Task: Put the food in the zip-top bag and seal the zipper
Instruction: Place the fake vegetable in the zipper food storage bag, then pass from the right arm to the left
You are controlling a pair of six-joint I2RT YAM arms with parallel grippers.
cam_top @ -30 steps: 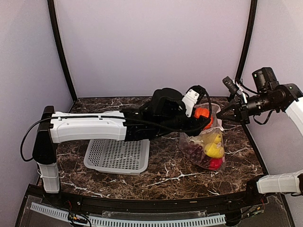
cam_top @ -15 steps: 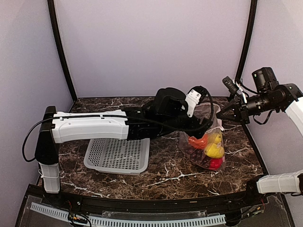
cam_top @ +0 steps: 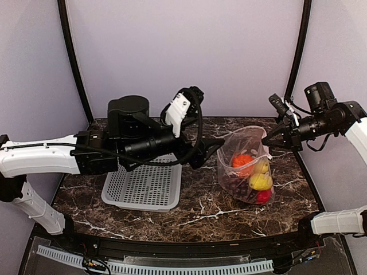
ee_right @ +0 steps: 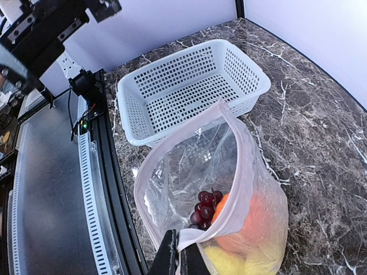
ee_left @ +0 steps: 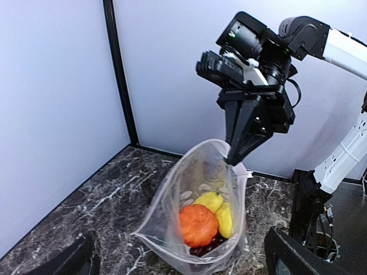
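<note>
The zip-top bag stands open on the marble table right of centre, also in the left wrist view and right wrist view. Inside lie the orange piece, yellow fruits, the dark grape bunch and the red pepper. The cauliflower is hidden. My right gripper is shut on the bag's mouth edge by the pinkish zipper, holding it up. My left gripper is open and empty, just left of the bag.
A grey mesh basket sits left of the bag, under the left arm. Black corner posts and lilac walls close the back and sides. The table's front rail runs along the near edge.
The orange piece left my left gripper and dropped into the bag. My left arm then pulled back to the left, away from the bag's mouth. The right gripper kept its hold.
</note>
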